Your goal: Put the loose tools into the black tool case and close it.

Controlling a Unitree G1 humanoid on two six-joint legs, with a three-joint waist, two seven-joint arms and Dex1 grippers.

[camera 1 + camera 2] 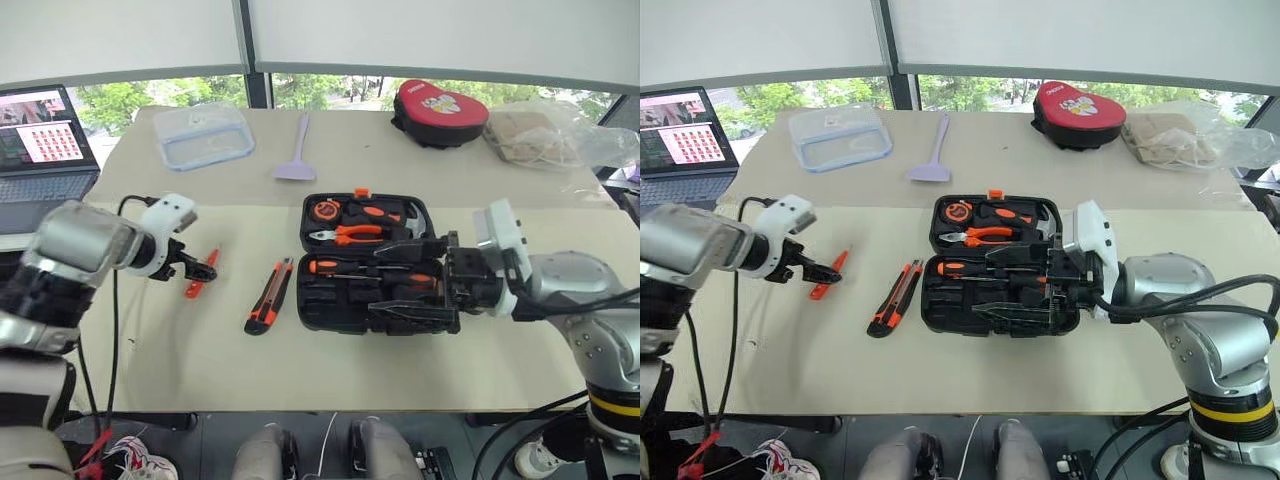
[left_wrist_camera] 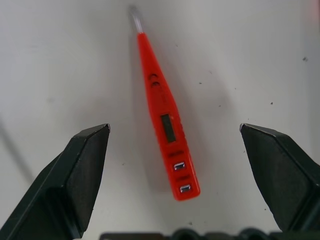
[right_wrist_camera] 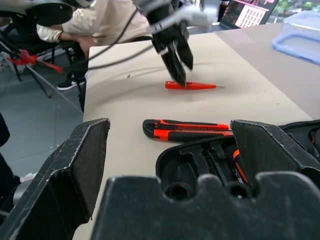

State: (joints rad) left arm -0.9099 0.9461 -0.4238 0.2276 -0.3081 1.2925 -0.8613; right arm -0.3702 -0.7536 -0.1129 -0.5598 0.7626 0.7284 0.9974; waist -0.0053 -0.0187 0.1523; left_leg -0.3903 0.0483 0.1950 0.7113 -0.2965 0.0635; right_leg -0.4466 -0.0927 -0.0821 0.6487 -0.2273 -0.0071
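Left gripper [image 2: 175, 145]: fingers spread wide, hovering over the small orange tester screwdriver [image 2: 164, 112] at table's left. Right gripper [image 3: 170, 150]: wide, empty, at the right edge of the open black tool case [image 1: 372, 262], table centre. Utility knife [image 1: 269, 295]: just left of case.

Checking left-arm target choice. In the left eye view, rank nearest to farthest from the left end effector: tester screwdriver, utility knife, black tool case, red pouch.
From the left end effector:
1. tester screwdriver, directly under its fingers.
2. utility knife, on the mat toward the case.
3. black tool case, open, mid-table.
4. red pouch, far edge, toward the right arm's side.
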